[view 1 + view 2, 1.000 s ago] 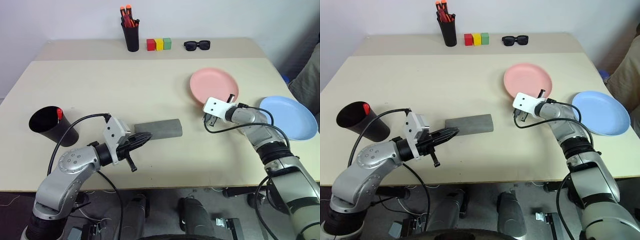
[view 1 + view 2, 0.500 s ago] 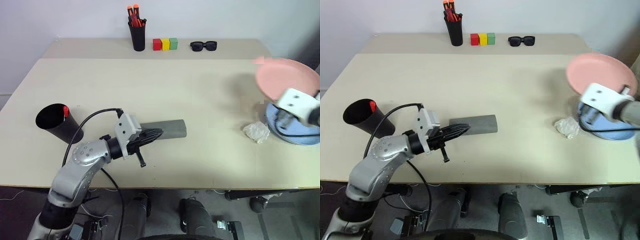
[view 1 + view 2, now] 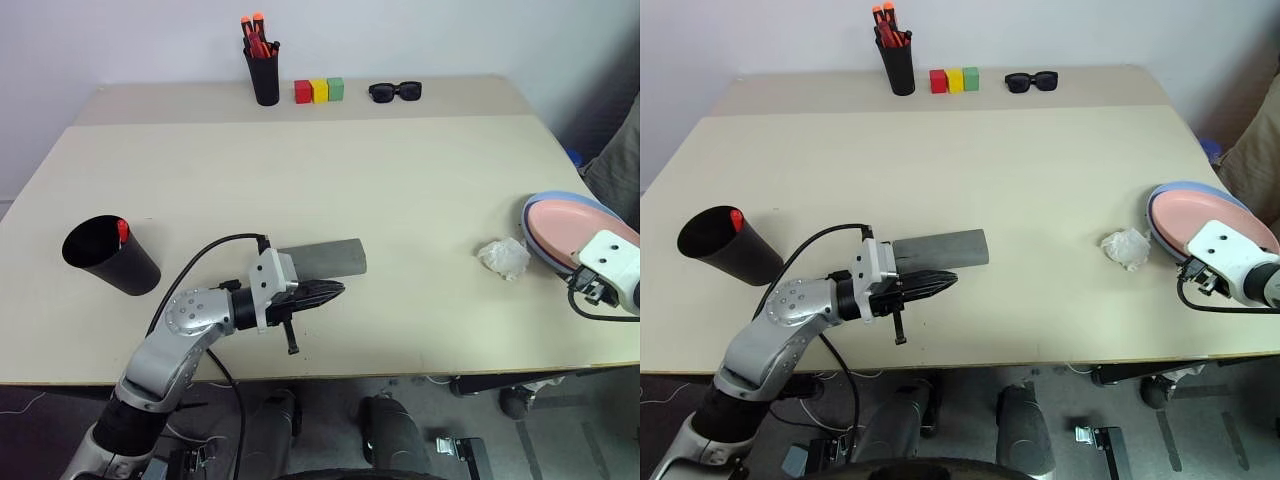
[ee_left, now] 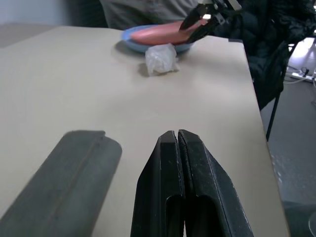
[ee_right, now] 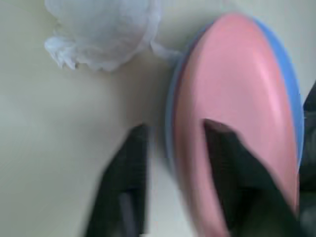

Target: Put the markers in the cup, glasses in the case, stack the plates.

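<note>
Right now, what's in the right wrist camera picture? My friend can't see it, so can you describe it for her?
A salmon pink round plastic plate lies stacked on a light blue round plastic plate on the beige table. The right gripper has its two black fingers apart, one on each side of the plates' near rim. A crumpled white wad lies beside the plates.

On the beige table (image 3: pixel 1040 200) the pink plate (image 3: pixel 1200 212) lies on top of the blue plate (image 3: pixel 1168 190) at the right edge, and a crumpled white wad (image 3: pixel 1127 247) is just beside them. The grey case (image 3: pixel 940 248) lies closed near the middle. The left gripper (image 3: pixel 940 282) is directly in front of it, fingers together. The black cup (image 3: pixel 720 245) stands at the left, with a red marker cap (image 3: pixel 737 218) inside. At the far edge there are a pen pot (image 3: pixel 898 60), three coloured blocks (image 3: pixel 953 80) and black sunglasses (image 3: pixel 1030 82).
</note>
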Available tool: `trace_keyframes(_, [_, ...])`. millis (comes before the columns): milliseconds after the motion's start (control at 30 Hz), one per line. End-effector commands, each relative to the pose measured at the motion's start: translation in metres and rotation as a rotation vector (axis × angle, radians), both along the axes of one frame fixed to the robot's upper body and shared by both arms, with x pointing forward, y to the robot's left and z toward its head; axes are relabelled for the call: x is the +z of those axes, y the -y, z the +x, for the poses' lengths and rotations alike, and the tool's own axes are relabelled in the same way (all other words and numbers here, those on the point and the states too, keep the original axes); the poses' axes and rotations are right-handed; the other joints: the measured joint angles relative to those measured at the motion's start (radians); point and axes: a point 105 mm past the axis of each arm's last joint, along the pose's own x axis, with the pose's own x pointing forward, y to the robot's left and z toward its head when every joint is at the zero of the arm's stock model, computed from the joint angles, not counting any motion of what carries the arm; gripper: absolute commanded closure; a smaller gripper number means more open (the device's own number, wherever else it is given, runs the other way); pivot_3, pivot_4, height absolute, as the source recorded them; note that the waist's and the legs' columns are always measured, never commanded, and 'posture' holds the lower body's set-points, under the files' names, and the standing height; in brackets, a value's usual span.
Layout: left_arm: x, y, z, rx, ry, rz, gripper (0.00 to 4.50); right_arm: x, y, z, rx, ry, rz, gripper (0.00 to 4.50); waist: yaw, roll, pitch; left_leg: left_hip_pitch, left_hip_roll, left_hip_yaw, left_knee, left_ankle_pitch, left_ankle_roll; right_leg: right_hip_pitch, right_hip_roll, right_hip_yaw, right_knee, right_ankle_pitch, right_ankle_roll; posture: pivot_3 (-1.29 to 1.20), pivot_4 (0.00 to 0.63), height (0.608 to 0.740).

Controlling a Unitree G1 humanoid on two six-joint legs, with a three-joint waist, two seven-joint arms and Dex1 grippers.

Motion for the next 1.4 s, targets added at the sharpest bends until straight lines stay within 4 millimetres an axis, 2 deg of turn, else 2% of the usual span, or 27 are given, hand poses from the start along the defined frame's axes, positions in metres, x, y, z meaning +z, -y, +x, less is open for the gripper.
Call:
trace_keyframes(33, [0.005,-0.001,-0.005,-0.007,0.036,-0.004,4.5,0.021,0.007,0.0,-0.021,0.07,-0.021,1.11,0.0,0.0,0.0,0.0,0.0,0.0,0.0,0.0,0.0,0.0,0.0,0.0,0.0,0.0,0.0,0.0,0.15,0.74])
trace_keyframes(100, [0.004,-0.002,-0.006,-0.006,0.034,-0.002,4.5,0.029,0.006,0.0,-0.013,0.099,-0.016,0.03,-0.001,0.0,0.0,0.0,0.0,0.0,0.0,0.0,0.0,0.0,0.0,0.0,0.0,0.0,0.0,0.0,0.15,0.74])
trace_keyframes(200, [0.005,-0.003,-0.005,-0.003,0.036,0.0,4.5,0.04,-0.001,0.002,0.007,0.146,0.047,0.03,-0.002,0.0,0.0,0.0,0.0,0.0,0.0,0.0,0.0,0.0,0.0,0.0,0.0,0.0,0.0,0.0,0.15,0.74])
trace_keyframes(300, [0.006,-0.004,-0.002,0.008,0.046,0.004,4.5,0.042,-0.018,0.003,0.053,0.161,0.165,0.03,-0.004,0.0,0.0,0.0,0.0,0.0,0.0,0.0,0.0,0.0,0.0,0.0,0.0,0.0,0.0,0.0,0.15,0.74])
trace_keyframes(433, [0.01,-0.005,0.0,0.024,0.057,-0.002,4.5,0.025,-0.049,0.006,0.122,0.134,0.274,0.03,-0.001,0.0,0.0,0.0,0.001,-0.001,0.0,0.0,0.0,0.0,0.001,0.0,0.0,0.0,0.0,0.0,0.15,0.74])
trace_keyframes(533, [0.013,-0.005,0.0,0.038,0.06,-0.014,4.5,0.01,-0.059,0.014,0.103,0.129,0.324,0.03,-0.001,-0.001,0.0,0.0,0.0,-0.001,0.001,0.0,0.0,0.001,0.0,0.0,0.0,0.0,0.0,0.0,0.15,0.74])
trace_keyframes(667, [0.014,-0.007,-0.001,0.059,0.059,-0.014,4.5,-0.008,-0.06,0.021,0.054,0.131,0.326,0.03,-0.001,0.0,0.0,0.0,0.0,-0.001,0.001,-0.001,0.0,0.0,0.0,0.0,0.0,0.0,0.0,0.0,0.15,0.74])
trace_keyframes(767, [0.015,-0.008,-0.002,0.067,0.056,-0.016,4.5,-0.01,-0.06,0.022,0.044,0.133,0.36,0.92,-0.001,0.0,0.0,0.0,0.0,-0.001,0.001,-0.001,0.0,0.0,0.0,0.0,0.0,0.0,0.0,0.0,0.15,0.74])
trace_keyframes(1000, [0.015,-0.004,-0.003,0.069,0.043,-0.023,4.5,-0.007,-0.059,0.021,0.045,0.153,0.353,4.46,-0.001,0.0,0.0,0.0,0.0,-0.001,0.001,-0.001,0.001,0.0,0.0,0.0,0.0,0.0,0.0,0.0,0.15,0.74])
trace_keyframes(1100, [0.016,-0.003,-0.002,0.068,0.038,-0.026,4.5,0.017,-0.059,0.025,0.038,0.253,0.376,4.46,0.0,0.0,0.0,0.0,0.0,-0.001,0.001,-0.001,0.001,0.0,0.0,0.0,0.0,0.0,0.0,0.0,0.15,0.74])
trace_keyframes(1167, [0.015,-0.002,-0.002,0.068,0.036,-0.027,4.5,0.038,-0.046,0.031,-0.029,0.347,0.38,4.46,-0.004,0.0,0.0,0.0,0.0,-0.001,0.001,-0.001,0.001,0.0,0.0,0.0,0.0,0.0,0.0,0.0,0.15,0.74])
trace_keyframes(1233, [0.015,-0.001,-0.002,0.068,0.036,-0.028,4.5,0.05,-0.027,0.036,-0.115,0.407,0.327,4.46,-0.003,0.0,0.0,0.0,0.0,0.0,0.001,-0.001,0.001,0.0,0.0,0.0,0.0,0.0,0.0,0.0,0.15,0.74])
trace_keyframes(1300, [0.015,-0.001,-0.001,0.071,0.037,-0.031,4.5,0.051,-0.007,0.038,-0.206,0.425,0.285,4.46,0.0,0.0,0.0,0.0,0.0,0.0,0.001,-0.001,0.0,0.0,0.0,0.0,0.0,0.0,0.0,0.0,0.15,0.74])
trace_keyframes(1400, [0.015,0.001,0.001,0.079,0.039,-0.039,4.5,0.043,0.013,0.039,-0.298,0.4,0.24,4.46,0.01,0.0,0.0,0.0,0.0,0.0,0.001,-0.001,0.001,0.0,0.0,0.0,0.0,0.0,0.0,0.0,0.15,0.74])
